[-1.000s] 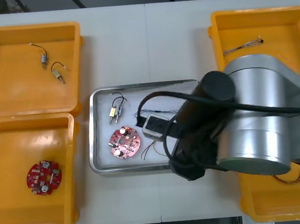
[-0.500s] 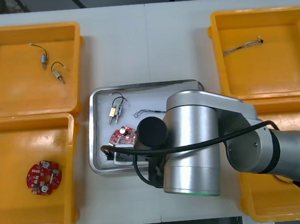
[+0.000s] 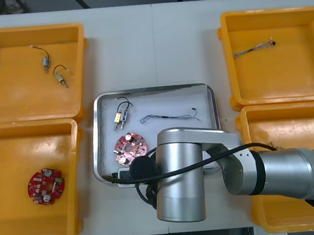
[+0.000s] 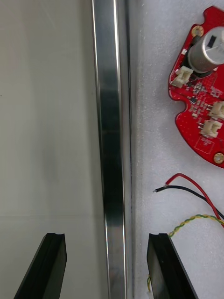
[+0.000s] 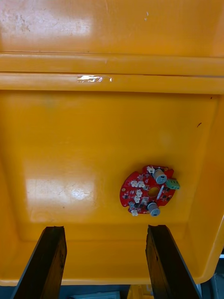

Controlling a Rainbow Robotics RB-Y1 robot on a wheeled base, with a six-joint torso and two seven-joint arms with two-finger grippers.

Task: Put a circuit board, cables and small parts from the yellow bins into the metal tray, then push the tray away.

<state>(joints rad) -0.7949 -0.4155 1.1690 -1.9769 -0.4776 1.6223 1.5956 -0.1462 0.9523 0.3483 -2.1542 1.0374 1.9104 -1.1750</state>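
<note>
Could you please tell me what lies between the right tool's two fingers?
The metal tray's rim, in the right wrist view: the open right tool straddles it, one finger outside, one inside.

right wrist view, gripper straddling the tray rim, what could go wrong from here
The right gripper is open across the metal tray's rim; its inner finger sits beside the yellow-green twisted cable and might snag it when pushing.
In the front view it seems about at the rim's centre, but the tray could still skew toward a yellow bin rather than slide straight.
The left gripper hovers over a left bin.
</note>
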